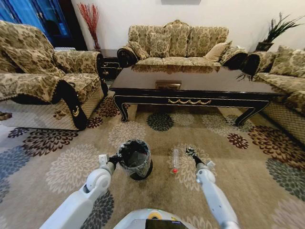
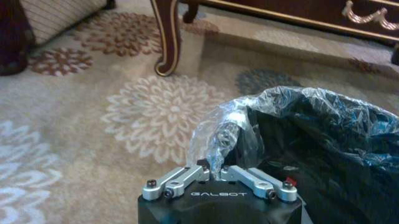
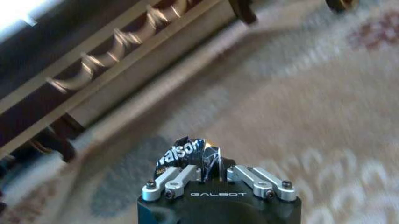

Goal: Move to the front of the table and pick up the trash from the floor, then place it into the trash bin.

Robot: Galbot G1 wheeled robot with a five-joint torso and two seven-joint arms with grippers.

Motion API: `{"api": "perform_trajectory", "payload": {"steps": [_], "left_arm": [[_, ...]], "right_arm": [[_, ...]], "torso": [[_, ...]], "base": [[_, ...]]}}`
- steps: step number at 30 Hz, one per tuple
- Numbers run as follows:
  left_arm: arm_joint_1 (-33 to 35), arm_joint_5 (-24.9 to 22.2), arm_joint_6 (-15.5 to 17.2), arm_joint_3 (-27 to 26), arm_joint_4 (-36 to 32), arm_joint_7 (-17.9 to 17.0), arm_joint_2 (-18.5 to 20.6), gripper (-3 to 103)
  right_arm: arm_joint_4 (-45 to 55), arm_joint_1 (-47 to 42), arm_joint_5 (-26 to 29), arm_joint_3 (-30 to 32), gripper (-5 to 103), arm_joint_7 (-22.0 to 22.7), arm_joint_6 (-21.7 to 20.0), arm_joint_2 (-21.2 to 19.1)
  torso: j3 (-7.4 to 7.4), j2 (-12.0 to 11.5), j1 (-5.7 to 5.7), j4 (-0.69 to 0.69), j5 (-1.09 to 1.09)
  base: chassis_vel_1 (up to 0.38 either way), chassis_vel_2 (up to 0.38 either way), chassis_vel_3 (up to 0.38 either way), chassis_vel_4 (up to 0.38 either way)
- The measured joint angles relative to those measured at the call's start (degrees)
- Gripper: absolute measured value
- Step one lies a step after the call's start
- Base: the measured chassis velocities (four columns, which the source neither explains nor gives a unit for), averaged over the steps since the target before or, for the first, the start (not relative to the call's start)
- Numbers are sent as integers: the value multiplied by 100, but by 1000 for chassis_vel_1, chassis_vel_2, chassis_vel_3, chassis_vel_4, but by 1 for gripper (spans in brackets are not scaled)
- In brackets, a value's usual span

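The trash bin (image 1: 135,160), black with a crinkled grey bag, stands on the carpet in front of the dark table (image 1: 190,83). My left gripper (image 1: 114,160) is at the bin's left rim. In the left wrist view this gripper (image 2: 212,169) is shut on the folded bag edge (image 2: 227,135). A clear bottle with a red cap (image 1: 176,160) lies on the floor right of the bin. Just right of the bottle, my right gripper (image 1: 190,152) is raised off the carpet. Seen from the right wrist, the gripper (image 3: 212,170) is shut on a dark crumpled wrapper (image 3: 187,156) with white lettering.
A patterned sofa (image 1: 43,81) stands at the left, another (image 1: 176,45) behind the table and a third (image 1: 286,76) at the right. The table's curved leg (image 2: 168,42) is beyond the bin. Flowered carpet (image 1: 71,167) spreads around both arms.
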Motion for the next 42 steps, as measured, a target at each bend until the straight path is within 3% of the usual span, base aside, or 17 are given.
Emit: {"api": "perform_trajectory", "payload": {"steps": [9,15,18,24,31,35,42], "left_arm": [[-322,-77,188,400,122,-236,-138,3],[-573,-153,263,713,194,-376,-210,3],[-730,-186,355,951,163,-567,-311,3],[-1173,-298,438,1393,173,-770,-400,3],[-1656,-410,523,1933,250,-915,-492,3],[-1804,-427,549,2201,292,-967,-595,3],[-1915,-412,595,2521,334,-1038,-779,3]], "right_arm": [[1962,-1088,-71,139,16,-24,-77,-575],[3327,-1792,-654,67,16,-245,-5,-998],[3914,-1979,-1161,-132,16,-333,88,-1216],[4390,-2364,-1797,-138,16,-584,339,-1308],[4782,-3125,-2863,-34,16,-1411,1040,-1491],[4799,-3317,-3415,-75,16,-1680,1273,-1490],[4715,-3505,-3911,-168,16,-1879,1503,-1421]], "torso": [[0,0,0,-1,1],[0,1,0,-3,1],[0,1,0,6,2],[0,1,0,-4,2],[1,1,0,0,0],[1,1,0,-1,1],[1,0,0,-1,1]], "base": [[0,0,0,0],[0,0,0,0],[0,0,0,0],[0,0,0,0],[0,0,0,0],[0,0,0,0],[0,0,0,0]]}}
